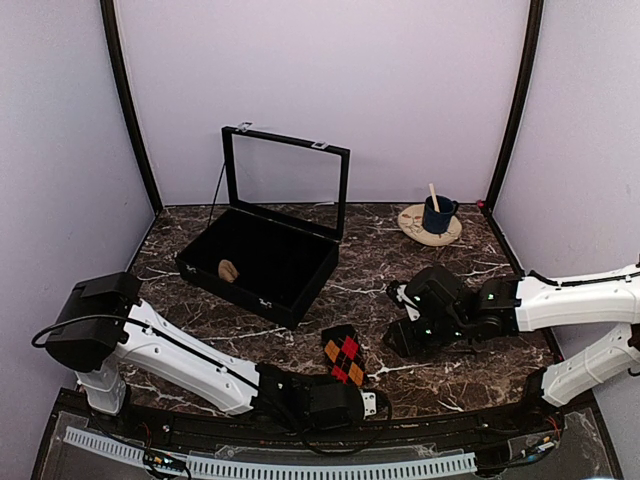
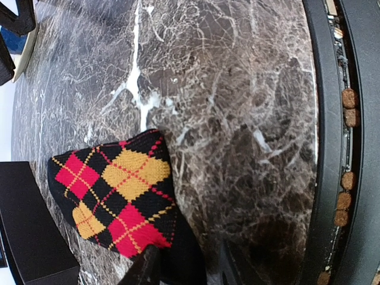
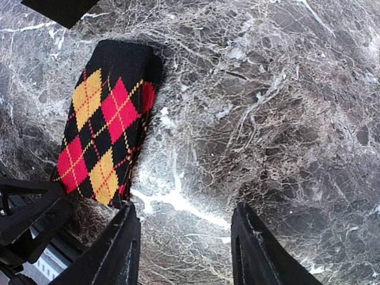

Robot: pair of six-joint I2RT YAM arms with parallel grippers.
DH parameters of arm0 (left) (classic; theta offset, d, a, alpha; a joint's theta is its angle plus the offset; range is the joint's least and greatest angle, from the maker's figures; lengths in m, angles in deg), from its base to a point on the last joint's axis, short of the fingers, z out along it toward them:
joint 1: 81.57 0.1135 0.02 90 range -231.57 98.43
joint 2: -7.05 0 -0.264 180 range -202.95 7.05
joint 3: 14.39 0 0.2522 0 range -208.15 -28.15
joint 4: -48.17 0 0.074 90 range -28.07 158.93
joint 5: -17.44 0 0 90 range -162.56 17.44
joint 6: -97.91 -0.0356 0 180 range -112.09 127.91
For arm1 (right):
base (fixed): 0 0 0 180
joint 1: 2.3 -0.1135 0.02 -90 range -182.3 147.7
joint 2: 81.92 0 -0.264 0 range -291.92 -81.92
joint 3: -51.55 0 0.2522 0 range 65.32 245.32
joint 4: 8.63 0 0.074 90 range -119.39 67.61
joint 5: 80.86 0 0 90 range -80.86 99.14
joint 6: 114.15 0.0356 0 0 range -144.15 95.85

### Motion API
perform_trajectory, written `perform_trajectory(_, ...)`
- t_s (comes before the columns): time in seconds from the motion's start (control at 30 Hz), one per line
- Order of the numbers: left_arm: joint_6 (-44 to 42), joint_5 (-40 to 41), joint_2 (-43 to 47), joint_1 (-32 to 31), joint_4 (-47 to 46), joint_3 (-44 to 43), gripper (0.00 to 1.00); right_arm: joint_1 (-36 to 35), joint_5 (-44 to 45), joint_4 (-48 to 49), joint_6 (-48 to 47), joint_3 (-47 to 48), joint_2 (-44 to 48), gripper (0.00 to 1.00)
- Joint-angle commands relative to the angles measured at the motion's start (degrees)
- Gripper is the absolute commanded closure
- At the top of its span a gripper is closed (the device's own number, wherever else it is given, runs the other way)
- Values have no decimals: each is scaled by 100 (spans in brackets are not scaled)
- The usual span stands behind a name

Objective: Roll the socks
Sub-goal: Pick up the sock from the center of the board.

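The folded socks (image 1: 343, 360), black with red and yellow diamonds, lie near the front edge of the desk (image 1: 400, 250), one end inside the left hand (image 2: 185, 268); whether it grips, I cannot tell. Nearby the right hand (image 3: 184, 249) is open.

A dark brown white-veined marble desk (image 1: 400, 262) carried a black rectangular box (image 1: 300, 285) at rear left, its glass-paned lid (image 1: 287, 180) standing upright. A small tan lump (image 1: 228, 269) lay inside it. At rear right, a dark blue mug (image 1: 437, 216) holding a wooden stick (image 1: 434, 196) sat on a round beige plate (image 1: 413, 225).
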Motion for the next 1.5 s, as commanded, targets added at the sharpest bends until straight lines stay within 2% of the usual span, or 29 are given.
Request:
perform_trajectory(0.0,221,152,-75,-21,525,-100,62,87,-61,135,-108,-3,38,52)
perform_trajectory(0.2,575,49,-138,-3,873,-100,59,125,-121,189,-158,37,-40,52)
perform_trajectory(0.43,724,-458,-275,95,1123,-133,63,154,-160,207,-231,113,-139,51)
perform_trajectory(0.8,841,-1692,-321,473,1385,-100,88,194,-177,275,-202,43,-108,52)
perform_trajectory(0.93,834,-2078,-338,660,1489,-129,100,198,-169,295,-185,35,-73,52)
perform_trajectory(1.2,853,-2833,-204,939,1790,-346,100,198,-169,297,-183,41,-1,52)
perform_trajectory(1.47,1017,-4569,154,1547,2168,-592,100,201,-325,343,-191,6,85,52)
